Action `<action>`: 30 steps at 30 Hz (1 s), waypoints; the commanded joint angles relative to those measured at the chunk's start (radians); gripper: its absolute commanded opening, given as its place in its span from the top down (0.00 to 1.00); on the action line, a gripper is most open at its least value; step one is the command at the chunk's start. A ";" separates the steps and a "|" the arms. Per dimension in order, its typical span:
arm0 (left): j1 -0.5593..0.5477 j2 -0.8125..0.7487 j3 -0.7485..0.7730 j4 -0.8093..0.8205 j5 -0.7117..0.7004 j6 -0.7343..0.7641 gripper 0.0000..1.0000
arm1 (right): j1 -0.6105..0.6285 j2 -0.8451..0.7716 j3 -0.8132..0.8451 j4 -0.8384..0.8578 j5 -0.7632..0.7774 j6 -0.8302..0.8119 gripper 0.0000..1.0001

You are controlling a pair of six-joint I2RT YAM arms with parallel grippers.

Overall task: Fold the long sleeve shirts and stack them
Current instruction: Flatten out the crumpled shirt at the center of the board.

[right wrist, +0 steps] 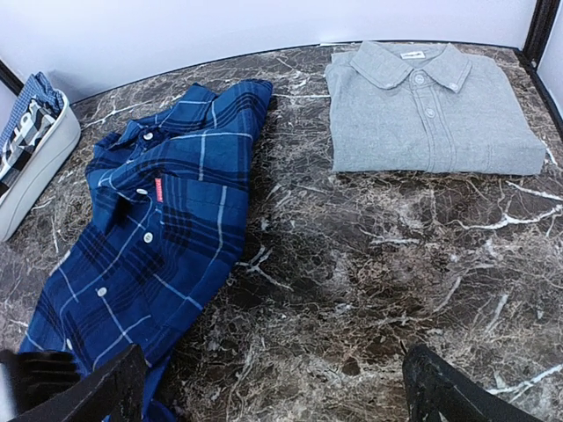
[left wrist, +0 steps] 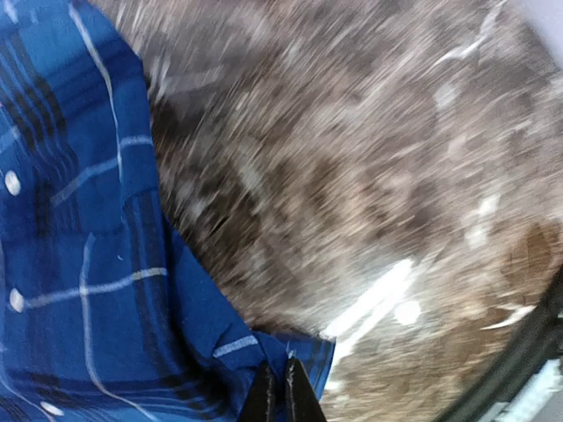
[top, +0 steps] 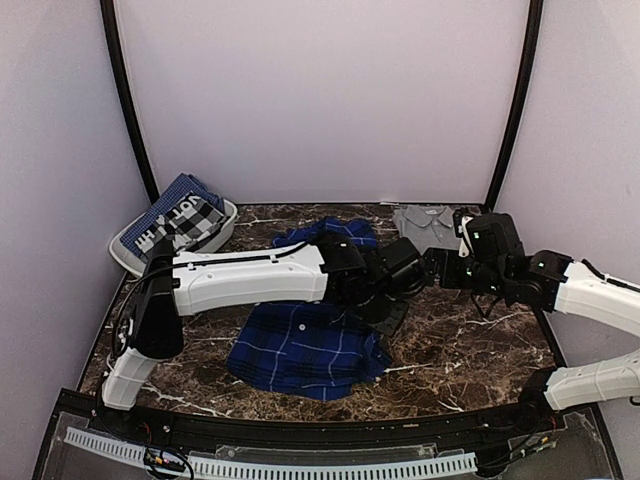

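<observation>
**Two shirts on the marble bench [top: 470,350], one side edge pinched**

The left pincer [left wrist: 281,396] has its fingers pressed together on the right edge of the plaid shirt [right wrist: 185,220], above the hem. Its wrist view is streaked with blur, with cloth filling the left side and bare stone the rest. The right pincer [right wrist: 273,374] is spread wide above the bench and holds nothing. The plaid shirt runs from the finger at the left of its view toward the far left. The grey shirt [right wrist: 427,114] lies far right, well beyond its fingers.

The plaid shirt is soft woven cloth, royal blue crossed with black bands and thin pale lines. It is rumpled and laid out long, collar at the far end. White buttons [right wrist: 148,236] run down the front, and a small red tag [right wrist: 159,189] sits near the collar. The grey shirt is plain with a fine heathered grain, folded into a neat rectangle with its collar at the far edge. A strip of bare stone separates the two.

The bench is glossy dark-brown marble veined with white. A white tub [right wrist: 40,171] at the far left corner holds printed blue and black-and-white cloth.
</observation>
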 commanded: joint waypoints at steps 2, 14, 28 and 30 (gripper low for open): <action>-0.005 -0.075 0.266 0.062 0.130 0.095 1.00 | -0.017 -0.001 -0.004 0.055 -0.010 0.015 0.01; 0.235 -0.542 -0.091 0.289 0.016 -0.022 1.00 | -0.057 -0.017 -0.024 0.054 -0.034 0.006 0.01; 0.532 -0.824 -1.068 0.446 0.160 -0.220 1.00 | -0.044 0.185 -0.059 0.147 -0.257 -0.036 0.02; 0.542 -0.828 -1.073 0.444 0.150 -0.219 1.00 | -0.044 0.218 -0.070 0.159 -0.242 -0.030 0.02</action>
